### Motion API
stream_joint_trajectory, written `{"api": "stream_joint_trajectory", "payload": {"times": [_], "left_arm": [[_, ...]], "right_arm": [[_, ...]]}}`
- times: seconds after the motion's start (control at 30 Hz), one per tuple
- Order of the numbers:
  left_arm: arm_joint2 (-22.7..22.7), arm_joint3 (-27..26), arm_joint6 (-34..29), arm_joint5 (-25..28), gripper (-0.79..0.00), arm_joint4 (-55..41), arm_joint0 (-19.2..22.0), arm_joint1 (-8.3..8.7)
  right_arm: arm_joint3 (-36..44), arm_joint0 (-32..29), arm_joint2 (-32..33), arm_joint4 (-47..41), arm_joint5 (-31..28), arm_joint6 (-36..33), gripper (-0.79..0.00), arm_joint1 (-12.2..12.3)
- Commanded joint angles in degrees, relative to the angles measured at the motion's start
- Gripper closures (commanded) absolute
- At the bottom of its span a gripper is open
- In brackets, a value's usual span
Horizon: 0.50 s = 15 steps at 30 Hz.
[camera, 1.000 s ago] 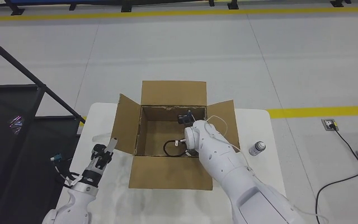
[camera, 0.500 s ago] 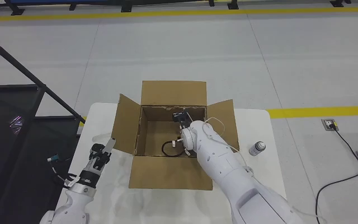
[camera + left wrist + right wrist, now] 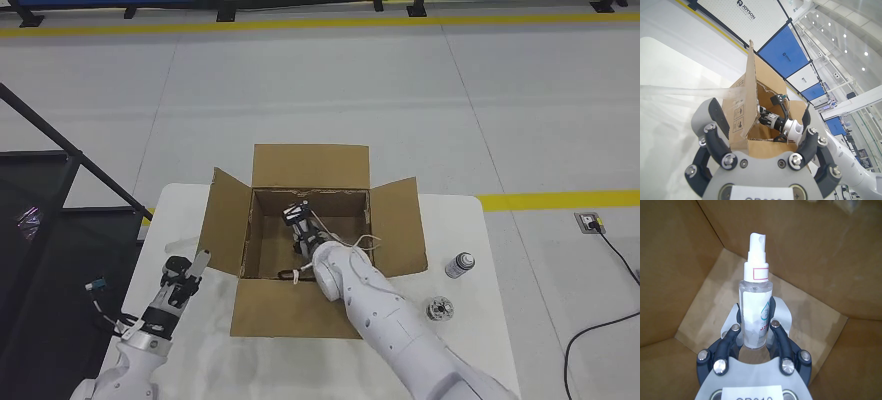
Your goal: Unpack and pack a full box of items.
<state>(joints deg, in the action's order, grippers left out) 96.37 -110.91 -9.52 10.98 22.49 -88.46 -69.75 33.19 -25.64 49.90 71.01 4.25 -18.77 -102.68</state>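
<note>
**Swung Left Inside the Box, Spray Bottle in Grip**

Swung from centre-right of the top view to centre-left, deep inside the box, carrying the right end effector across the interior. Uncovered thereby a small round item on the table at lower right, near an upright can.

Closed firmly on the lower body of the spray bottle, one finger on each side, nozzle aimed toward a corner of the box floor. Cannot tell whether lifted clear of the cardboard.

Parked at lower left of the top view, just beside the box's left flap: left end effector, spread wide, holding nothing.

Probably mid-unpacking, judging by two items already outside. Next, likely a lift over the wall without snagging the flap.
</note>
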Motion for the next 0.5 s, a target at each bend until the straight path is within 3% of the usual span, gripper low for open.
{"api": "stream_joint_trajectory", "payload": {"times": [0.0, 0.27, 0.47], "left_arm": [[0.2, -0.1, 0.2, 0.5, -0.785, 0.0, -0.4, 0.01], [1.2, 0.2, 1.7, 2.5, -0.785, -1.0, -2.1, -0.03], [0.9, 0.7, 2.9, 3.7, -0.785, -1.2, -3.1, -0.13]], "right_arm": [[6.9, -3.1, 0.9, 2.2, 1.2, -0.6, 0.0, 1.1], [37.0, -18.6, 5.4, 13.5, 2.4, -8.2, 0.0, 5.5], [50.9, -28.3, 7.5, 16.9, -0.4, -5.6, 0.0, 7.2]]}}
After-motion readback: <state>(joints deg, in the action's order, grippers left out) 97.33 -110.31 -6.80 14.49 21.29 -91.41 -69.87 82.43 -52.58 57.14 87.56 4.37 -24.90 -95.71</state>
